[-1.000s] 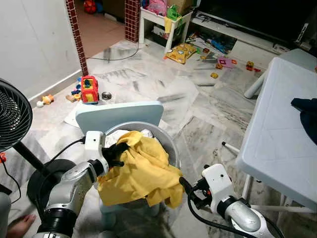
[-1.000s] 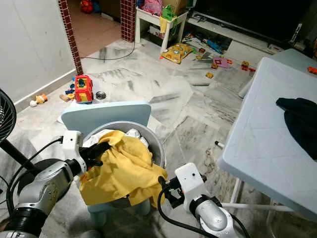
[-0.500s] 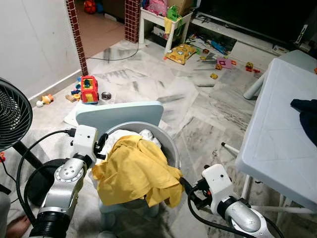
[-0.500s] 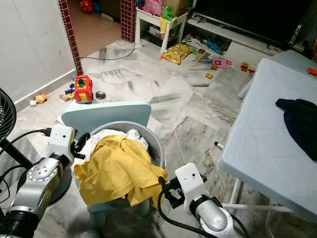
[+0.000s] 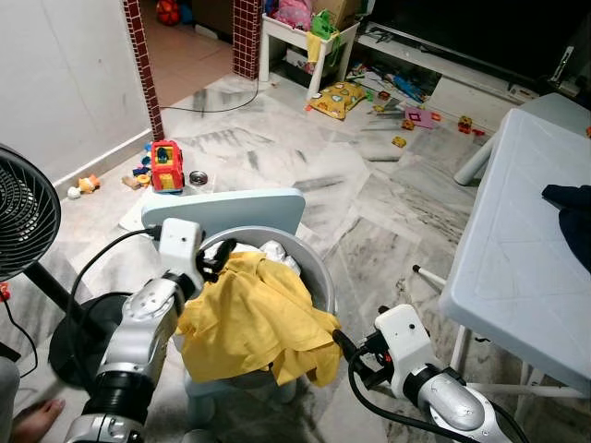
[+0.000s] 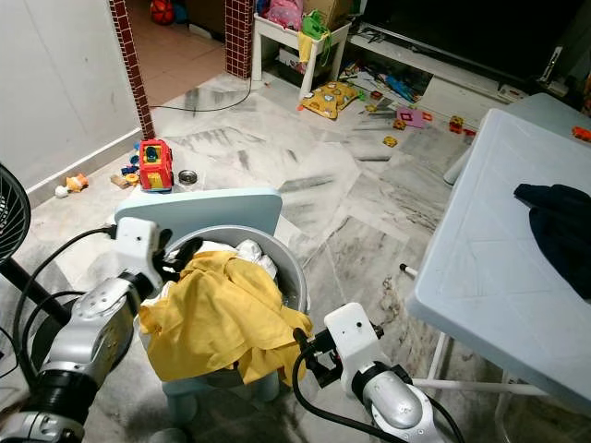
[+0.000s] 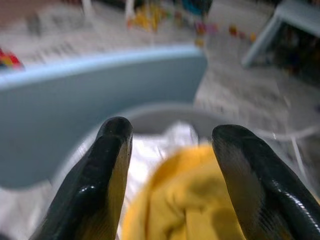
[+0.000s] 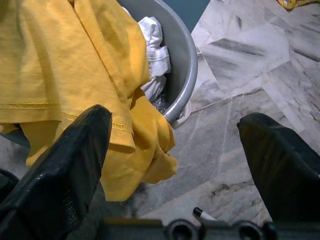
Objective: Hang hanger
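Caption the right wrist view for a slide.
Open right gripper hovers beside the grey basket, yellow shirt draped over its rim.

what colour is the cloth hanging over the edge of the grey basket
Yellow, a plain mustard shade. It shows best in the left eye view.

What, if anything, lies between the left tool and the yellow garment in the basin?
Nothing visible does. The left tool is open just above the yellow garment, which is draped over the grey basin rim.
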`<state>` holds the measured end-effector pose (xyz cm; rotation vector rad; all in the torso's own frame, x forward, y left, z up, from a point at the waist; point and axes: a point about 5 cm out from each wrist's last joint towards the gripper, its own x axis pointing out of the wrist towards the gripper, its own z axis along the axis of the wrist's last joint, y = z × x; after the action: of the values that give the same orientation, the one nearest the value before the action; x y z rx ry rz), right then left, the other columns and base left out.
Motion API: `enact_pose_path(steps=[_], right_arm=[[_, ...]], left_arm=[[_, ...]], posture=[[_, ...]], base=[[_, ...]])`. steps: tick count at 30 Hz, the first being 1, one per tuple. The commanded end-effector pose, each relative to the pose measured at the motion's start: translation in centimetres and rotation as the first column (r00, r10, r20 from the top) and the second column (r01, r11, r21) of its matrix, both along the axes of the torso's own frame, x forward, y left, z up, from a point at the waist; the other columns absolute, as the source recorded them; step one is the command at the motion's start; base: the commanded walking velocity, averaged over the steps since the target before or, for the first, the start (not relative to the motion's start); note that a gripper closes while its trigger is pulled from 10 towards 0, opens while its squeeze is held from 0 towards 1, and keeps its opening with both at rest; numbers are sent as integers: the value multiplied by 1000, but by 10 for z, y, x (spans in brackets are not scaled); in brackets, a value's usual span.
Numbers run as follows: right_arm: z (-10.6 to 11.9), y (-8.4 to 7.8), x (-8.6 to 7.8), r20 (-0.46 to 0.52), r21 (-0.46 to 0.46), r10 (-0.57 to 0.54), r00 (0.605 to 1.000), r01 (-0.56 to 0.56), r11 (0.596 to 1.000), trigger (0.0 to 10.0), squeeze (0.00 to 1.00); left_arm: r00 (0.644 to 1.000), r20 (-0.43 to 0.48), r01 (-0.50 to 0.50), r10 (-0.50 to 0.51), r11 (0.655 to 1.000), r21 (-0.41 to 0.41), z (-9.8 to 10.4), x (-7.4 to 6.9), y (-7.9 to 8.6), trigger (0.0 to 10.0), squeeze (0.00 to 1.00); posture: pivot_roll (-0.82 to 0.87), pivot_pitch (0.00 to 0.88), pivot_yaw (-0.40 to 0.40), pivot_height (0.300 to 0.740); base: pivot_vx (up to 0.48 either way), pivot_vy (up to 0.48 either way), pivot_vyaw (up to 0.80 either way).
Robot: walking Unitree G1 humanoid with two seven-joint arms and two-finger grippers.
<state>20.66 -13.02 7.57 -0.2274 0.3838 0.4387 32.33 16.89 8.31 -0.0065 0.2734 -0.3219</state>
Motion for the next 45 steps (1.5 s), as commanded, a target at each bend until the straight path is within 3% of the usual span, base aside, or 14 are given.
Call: enact_pose_path(steps=[1,9,16,19,20,21,22,24,25,29,40,45], right_arm=[[-4,-5,-2,-22,-18,-9,1000,8,1000,10000,0],[-4,-5,-3,-24,-19,-11,1000,11,1000,10000,0],[-4,-5,-2,-22,-17,-11,1000,11,1000,10000,0],[-5,-6,-3,-25,-19,-13,1000,12,1000,10000,0],[-5,-5,-3,-27,-18,-12,1000,12,1000,10000,0],[-5,-5,-3,-27,-18,-12,1000,12,1000,10000,0],[-5,-4,-3,-27,-17,-10,1000,10,1000,10000,0],[-5,-4,-2,-26,-16,-8,1000,8,1000,10000,0],[-5,-4,-2,-26,-16,-8,1000,8,1000,10000,0],[-5,-5,-2,-26,-19,-9,1000,9,1000,10000,0],[-6,-5,-4,-34,-19,-12,999,12,1000,10000,0],[-6,-5,-2,-33,-20,-9,999,9,1000,10000,0]], left_arm=[[992,-117,37,-37,999,-5,-18,-7,-5,0,0],[990,-138,21,-24,999,-24,-21,-8,-5,0,0],[986,-145,-75,81,996,45,-19,-6,10,0,0],[989,-120,-77,81,996,37,-14,-7,6,0,0],[989,-127,-67,70,997,30,-14,-8,3,4275,0],[989,-127,-67,70,997,30,-14,-8,3,4275,0],[989,-133,-65,69,997,31,-16,-9,3,10000,0],[985,-154,-67,73,997,46,-21,-10,3,10000,0],[984,-165,-62,68,997,39,-22,-10,2,275,0],[975,-220,-28,34,999,33,-30,-14,-2,0,0],[966,-248,-61,75,996,66,-38,-18,3,0,0],[950,-271,-135,157,986,99,-43,-24,12,0,0]], posture=[[61,102,-148,740],[66,104,-148,740],[69,107,-145,740],[72,108,-146,740],[72,109,-147,740],[72,109,-147,740],[72,109,-149,740],[70,109,-148,740],[70,109,-148,740],[70,109,-147,740],[65,109,-145,740],[69,109,-148,740]], base=[[0,0,0],[0,0,0],[0,0,0],[0,0,0],[0,0,0],[0,0,0],[0,0,0],[0,0,0],[0,0,0],[0,0,0],[0,0,0],[0,0,0]])
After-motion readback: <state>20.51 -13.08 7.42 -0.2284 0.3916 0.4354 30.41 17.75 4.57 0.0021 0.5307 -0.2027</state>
